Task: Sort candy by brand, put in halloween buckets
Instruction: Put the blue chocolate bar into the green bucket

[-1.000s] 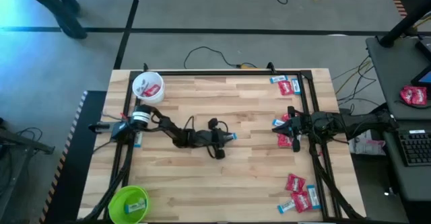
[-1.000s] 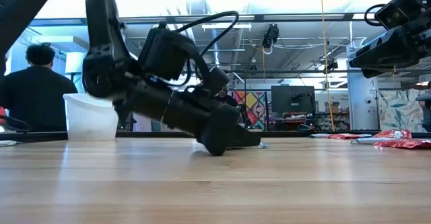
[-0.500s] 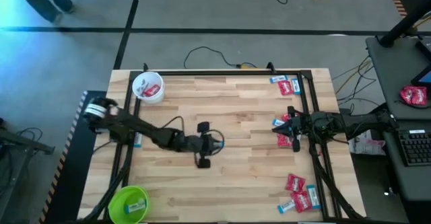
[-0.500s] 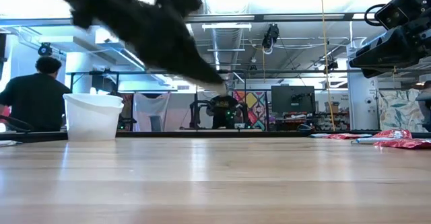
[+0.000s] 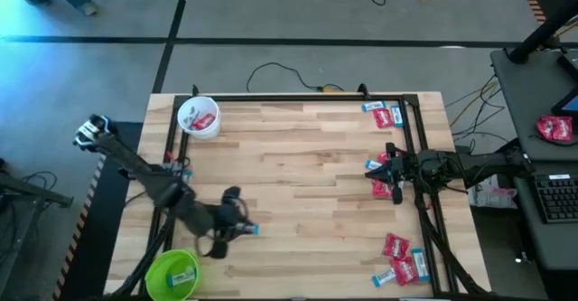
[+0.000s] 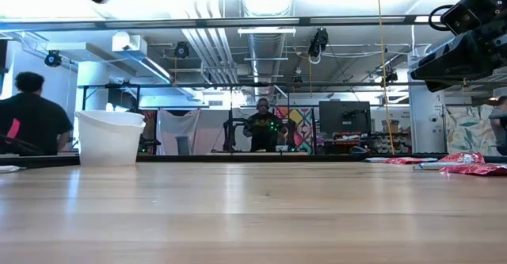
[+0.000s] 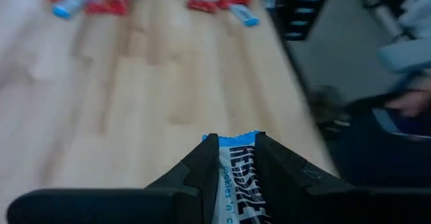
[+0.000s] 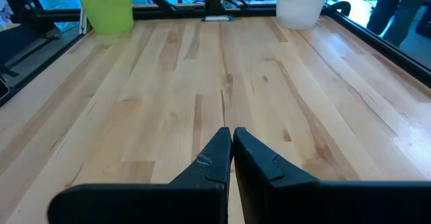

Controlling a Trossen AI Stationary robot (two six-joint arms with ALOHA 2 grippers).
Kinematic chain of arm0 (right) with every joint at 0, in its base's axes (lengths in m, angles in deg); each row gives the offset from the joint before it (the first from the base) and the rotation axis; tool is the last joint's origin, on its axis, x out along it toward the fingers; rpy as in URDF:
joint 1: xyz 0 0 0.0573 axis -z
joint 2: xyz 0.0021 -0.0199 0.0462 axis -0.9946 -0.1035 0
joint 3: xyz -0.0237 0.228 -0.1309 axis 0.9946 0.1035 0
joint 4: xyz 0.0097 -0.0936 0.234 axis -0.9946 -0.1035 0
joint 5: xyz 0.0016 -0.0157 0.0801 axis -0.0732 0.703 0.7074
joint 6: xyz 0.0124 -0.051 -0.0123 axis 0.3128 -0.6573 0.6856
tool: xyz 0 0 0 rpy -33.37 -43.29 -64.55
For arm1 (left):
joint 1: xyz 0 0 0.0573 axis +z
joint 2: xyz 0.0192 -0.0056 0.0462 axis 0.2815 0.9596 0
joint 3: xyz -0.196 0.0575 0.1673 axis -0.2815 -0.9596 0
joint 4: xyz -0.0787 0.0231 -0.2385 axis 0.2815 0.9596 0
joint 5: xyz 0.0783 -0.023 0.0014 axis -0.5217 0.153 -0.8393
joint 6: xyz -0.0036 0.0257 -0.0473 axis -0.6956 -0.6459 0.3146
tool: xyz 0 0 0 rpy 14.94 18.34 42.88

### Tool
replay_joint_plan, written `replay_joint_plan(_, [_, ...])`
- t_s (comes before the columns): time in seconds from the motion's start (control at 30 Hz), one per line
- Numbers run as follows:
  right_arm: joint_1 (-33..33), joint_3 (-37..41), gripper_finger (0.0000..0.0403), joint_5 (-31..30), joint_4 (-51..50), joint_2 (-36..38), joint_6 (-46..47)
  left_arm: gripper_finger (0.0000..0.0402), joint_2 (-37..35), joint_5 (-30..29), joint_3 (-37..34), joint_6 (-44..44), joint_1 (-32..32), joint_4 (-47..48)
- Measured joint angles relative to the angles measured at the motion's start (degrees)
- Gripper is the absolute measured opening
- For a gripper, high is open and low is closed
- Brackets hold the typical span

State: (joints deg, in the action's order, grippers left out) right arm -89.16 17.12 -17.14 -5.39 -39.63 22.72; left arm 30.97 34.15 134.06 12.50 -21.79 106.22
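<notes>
Nearest the front edge of the worktop (image 5: 307,156), the lime green bucket (image 5: 173,272) stands at the left front corner. Just beside it, the left gripper (image 5: 237,230) has its fingers (image 7: 205,167) clamped on a light blue and white candy bar (image 7: 237,177), held above the wood close to the bucket's rim. At the right front corner lies a small cluster of red and blue candies (image 5: 400,261). Farther back, at the right edge, the right gripper (image 5: 384,176) waits with its fingers (image 8: 217,158) pressed together, empty, over another group of red candies (image 5: 381,189). More candies (image 5: 383,113) lie at the far right corner. The white bucket (image 5: 199,117) stands at the far left corner, with red pieces inside.
</notes>
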Motion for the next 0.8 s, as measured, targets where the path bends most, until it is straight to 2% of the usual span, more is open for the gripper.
replay_joint_plan(0.17, [0.0,0.0,0.0009,0.0,0.01,0.0,0.0,0.0075,-3.75,0.61,6.37,13.54,-10.02,12.86])
replay_joint_plan(0.27, [0.02,0.0,0.0009,0.0,0.02,0.0,0.0,0.0075,-4.35,-0.08,10.41,21.04,-16.63,17.36])
replay_joint_plan(0.4, [0.02,0.0,0.0009,0.0,0.02,0.0,0.0,0.0075,-2.86,-6.06,14.98,30.45,-24.15,23.95])
replay_joint_plan(0.5, [0.0,0.0,0.0009,0.0,0.02,0.0,0.0,0.0075,-0.46,-6.94,17.58,39.28,-27.85,29.23])
replay_joint_plan(0.57, [0.01,0.0,0.0009,0.0,0.02,0.0,0.0,0.0075,1.39,-4.8,19.08,46.53,-29.81,32.0])
replay_joint_plan(0.67, [0.02,0.0,0.0009,0.0,0.02,0.0,0.0,0.0075,4.46,2.24,21.15,56.78,-31.32,35.03])
replay_joint_plan(0.8, [0.02,0.0,0.0009,0.0,0.02,0.0,0.0,0.0075,8.72,8.55,22.6,63.77,-31.7,39.27])
